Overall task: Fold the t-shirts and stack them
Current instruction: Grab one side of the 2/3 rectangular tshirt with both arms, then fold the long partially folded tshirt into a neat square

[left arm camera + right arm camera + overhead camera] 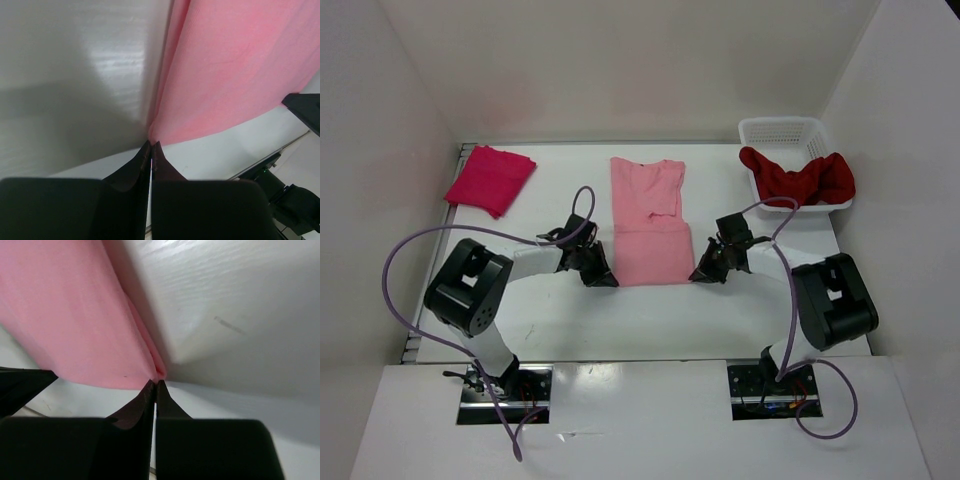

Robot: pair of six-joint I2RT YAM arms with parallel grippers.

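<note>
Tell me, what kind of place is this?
Probably a robot lab test booth: white wall panels enclose a white table, the left arm and right arm are bolted at its edge, and a light pink t-shirt lies out.

A white mesh basket (782,130) sits at the far right corner of the white table (650,320). Plain white walls (620,70) enclose the table.

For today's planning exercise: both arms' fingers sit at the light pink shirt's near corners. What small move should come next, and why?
Probably drag both corners together a little toward the table's near edge, to keep the shirt flat: the left fingers and right fingers look shut on the near corners of the light pink shirt, which lies flat.
</note>
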